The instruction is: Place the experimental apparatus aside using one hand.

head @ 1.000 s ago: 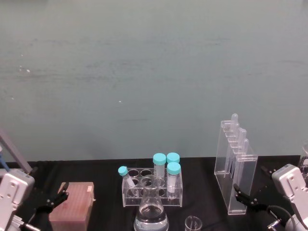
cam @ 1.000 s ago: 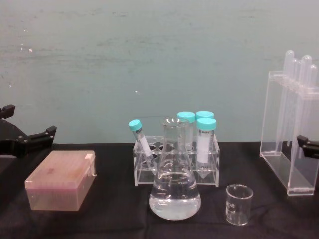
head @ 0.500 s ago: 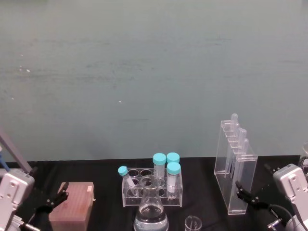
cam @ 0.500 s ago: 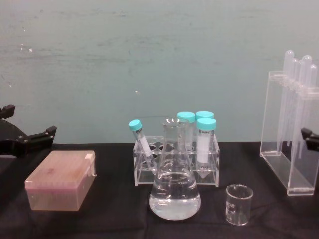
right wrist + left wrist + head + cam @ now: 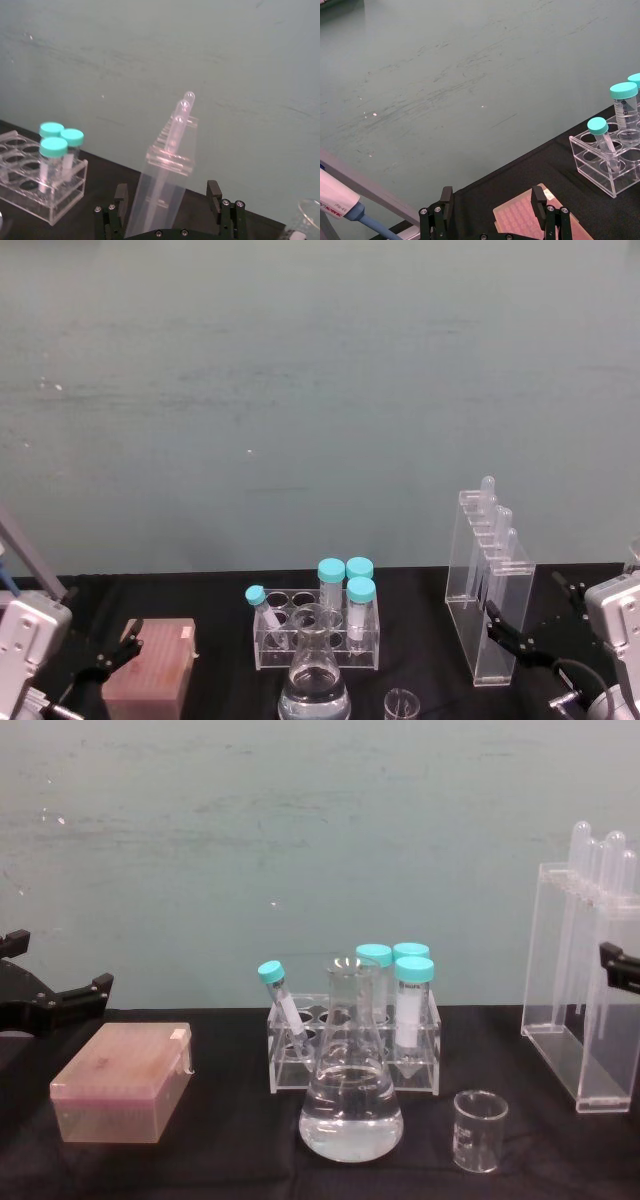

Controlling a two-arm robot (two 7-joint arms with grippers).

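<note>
Right gripper (image 5: 167, 189) — spread wide — has risen beside pipette rack (image 5: 470, 570); left gripper (image 5: 492, 194), also spread, hangs by pink box (image 5: 120, 1085).

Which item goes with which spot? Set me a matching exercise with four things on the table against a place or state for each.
Things:
1. conical flask
2. beaker
3. pipette rack
4. pink box

Places or states:
A. small, at the front, just right of the flask
B. far left, by the open left gripper
C. holds clear liquid, stands in front of the tube rack
D. far right, tall and clear, with the open right gripper at it

Pairs: 1-C, 2-A, 3-D, 4-B
</note>
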